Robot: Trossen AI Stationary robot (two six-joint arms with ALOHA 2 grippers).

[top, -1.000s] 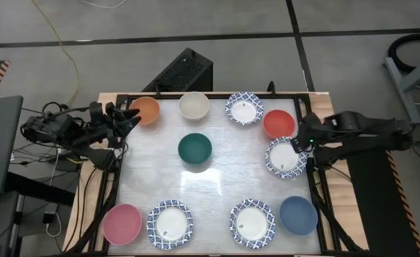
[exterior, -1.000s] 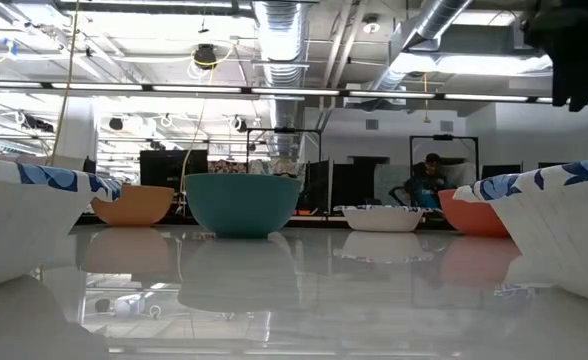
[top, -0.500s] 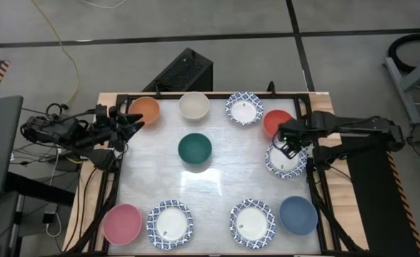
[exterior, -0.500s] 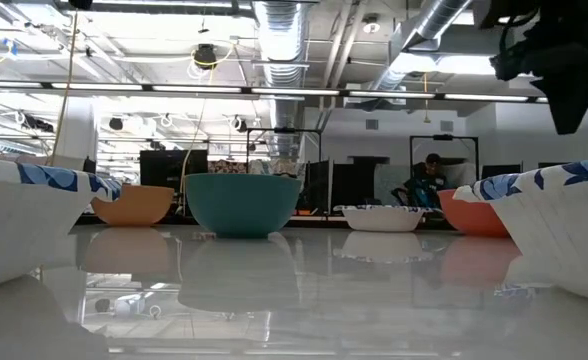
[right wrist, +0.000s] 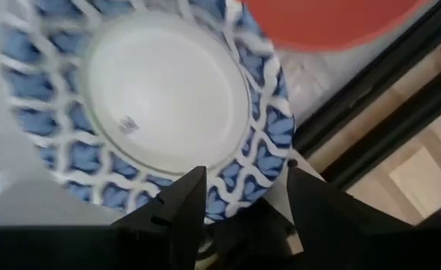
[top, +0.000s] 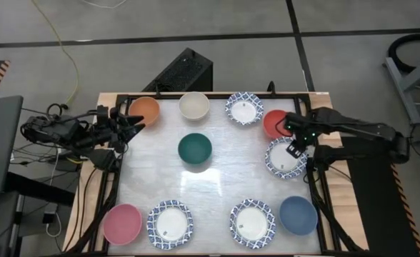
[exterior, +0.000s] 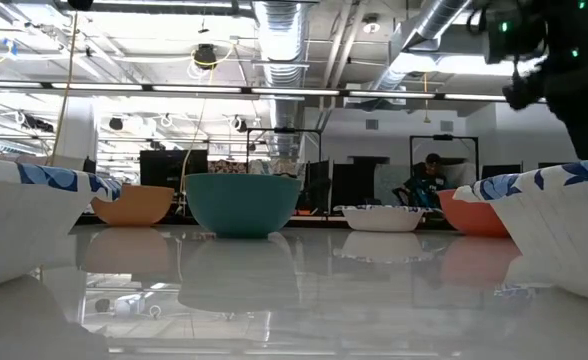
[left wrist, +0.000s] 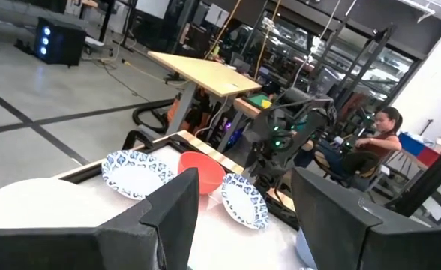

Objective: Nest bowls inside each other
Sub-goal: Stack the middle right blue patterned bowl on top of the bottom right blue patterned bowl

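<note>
Bowls spread singly across the white table

Bowls lie scattered, none nested, on the white table. Along the far edge sit a plain orange bowl, a cream-white bowl and a blue-and-white patterned bowl standing upright, its white base ringed by a lattice of blue. Next along that edge is the red bowl, glossy and plain, and just beside it, toward the near side, another patterned bowl, also upright. A dark green bowl stands alone near the middle. Along the near edge are a pink bowl, two more patterned bowls, and a plain blue bowl. From table height the green one reads as teal, deep and smooth-sided, with the orange and red bowls behind it on either side.

The right gripper hangs over the rim of the patterned bowl next to the red one; its wrist view looks down on that bowl's white base and blue lattice, with its fingers standing apart over the bowl's rim, holding nothing. The left gripper waits at the table's left edge beside the orange bowl, its fingers also parted and empty.
</note>
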